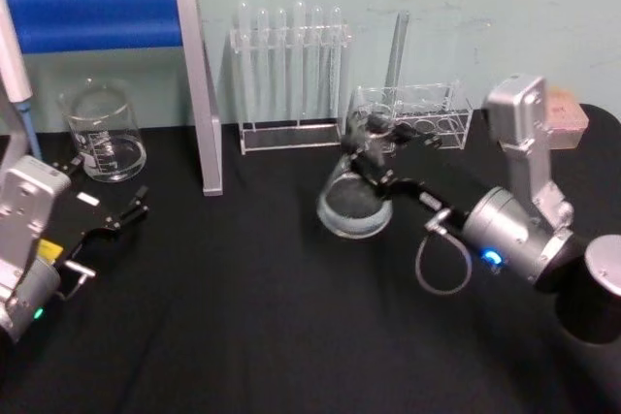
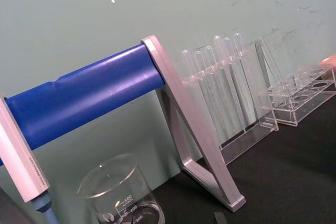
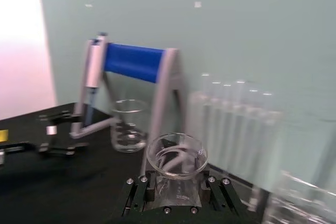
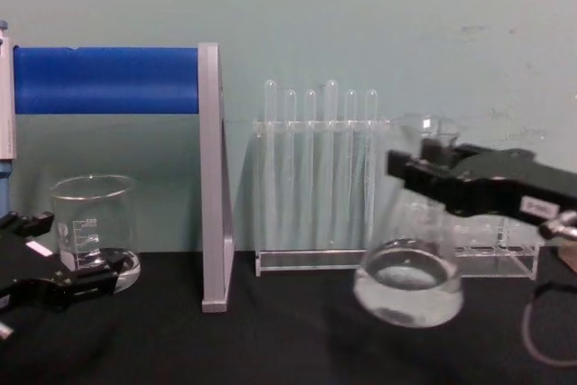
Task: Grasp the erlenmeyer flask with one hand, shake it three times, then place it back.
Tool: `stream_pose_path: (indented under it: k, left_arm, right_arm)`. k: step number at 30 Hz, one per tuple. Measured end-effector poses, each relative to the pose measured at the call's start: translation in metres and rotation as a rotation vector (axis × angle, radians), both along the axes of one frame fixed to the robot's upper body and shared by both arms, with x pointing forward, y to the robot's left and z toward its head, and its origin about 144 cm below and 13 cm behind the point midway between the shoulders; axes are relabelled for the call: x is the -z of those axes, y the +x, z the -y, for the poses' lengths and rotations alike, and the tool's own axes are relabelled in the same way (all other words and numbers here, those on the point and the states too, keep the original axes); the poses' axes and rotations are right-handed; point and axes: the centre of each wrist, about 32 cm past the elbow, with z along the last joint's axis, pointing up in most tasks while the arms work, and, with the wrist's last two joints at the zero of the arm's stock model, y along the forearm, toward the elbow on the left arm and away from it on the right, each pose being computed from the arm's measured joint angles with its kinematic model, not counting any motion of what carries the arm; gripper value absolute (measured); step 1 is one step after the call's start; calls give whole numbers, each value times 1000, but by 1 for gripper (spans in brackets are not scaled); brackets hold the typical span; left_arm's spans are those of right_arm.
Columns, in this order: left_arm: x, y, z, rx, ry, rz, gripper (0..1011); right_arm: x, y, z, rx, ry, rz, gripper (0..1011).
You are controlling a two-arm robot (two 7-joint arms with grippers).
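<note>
The erlenmeyer flask [image 1: 354, 206], clear glass with a wide base, hangs tilted just over the black table near its middle. My right gripper [image 1: 372, 152] is shut on its narrow neck, reaching in from the right. From the chest the flask [image 4: 410, 281] leans with its base swung forward, the right gripper [image 4: 435, 173] clamped around the neck. The right wrist view looks down on the flared rim of the flask [image 3: 177, 156] between the jaws of the right gripper [image 3: 177, 191]. My left gripper [image 1: 112, 230] rests open at the table's left side, and the chest view shows this left gripper [image 4: 54, 257] holding nothing.
A glass beaker [image 1: 102, 133] stands at the back left beside a blue-barred pipette stand [image 1: 97, 16]. A rack of test tubes [image 1: 291, 75] and a low clear rack [image 1: 417, 118] stand right behind the flask. A cable loop [image 1: 441, 264] hangs from the right wrist.
</note>
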Motion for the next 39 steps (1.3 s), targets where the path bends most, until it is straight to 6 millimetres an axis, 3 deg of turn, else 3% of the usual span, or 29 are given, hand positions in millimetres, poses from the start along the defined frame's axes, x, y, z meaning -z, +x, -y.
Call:
stream_pose_path:
  k: [11, 20, 27, 39]
  left_arm:
    - [0, 0, 0, 0, 0, 0, 1001]
    - [0, 0, 0, 0, 0, 0, 1001]
    - [0, 0, 0, 0, 0, 0, 1001]
    - [0, 0, 0, 0, 0, 0, 1001]
  right_arm:
    - [-3, 7, 34, 158, 1, 16, 449]
    - [-3, 8, 40, 199, 5, 19, 449]
    - [-4, 7, 32, 162, 12, 15, 449]
    - [-6, -5, -11, -56, 18, 9, 449]
